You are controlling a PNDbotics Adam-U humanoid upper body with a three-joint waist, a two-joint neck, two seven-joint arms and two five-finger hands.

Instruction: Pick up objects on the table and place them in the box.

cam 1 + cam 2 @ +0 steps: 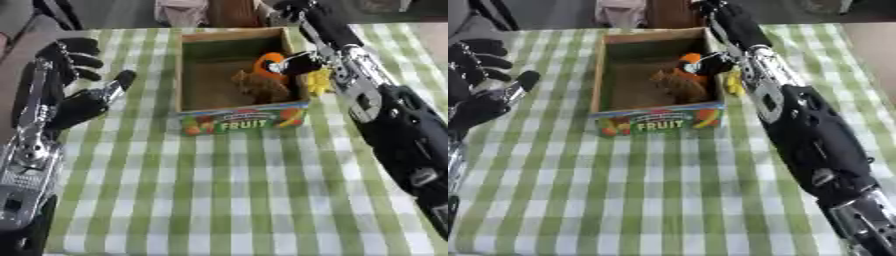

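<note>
A cardboard box [241, 116] with a "FRUIT" label on its front stands at the table's far middle. Inside lie a lumpy brown object [261, 86] and an orange object [266, 64] by the right wall. My right hand [741, 31] reaches along the box's right side, fingers stretched away from me and open. Its thumb [297, 63] points left over the box rim and touches the orange object. A yellow object [317, 82] lies just outside the right wall, under my right wrist. My left hand [68, 104] rests open at the left, fingers level and pointing right, holding nothing.
A green-and-white checked cloth [219, 190] covers the table. My right forearm [815, 135] runs across the right side from the lower corner. Dark furniture stands beyond the far edge.
</note>
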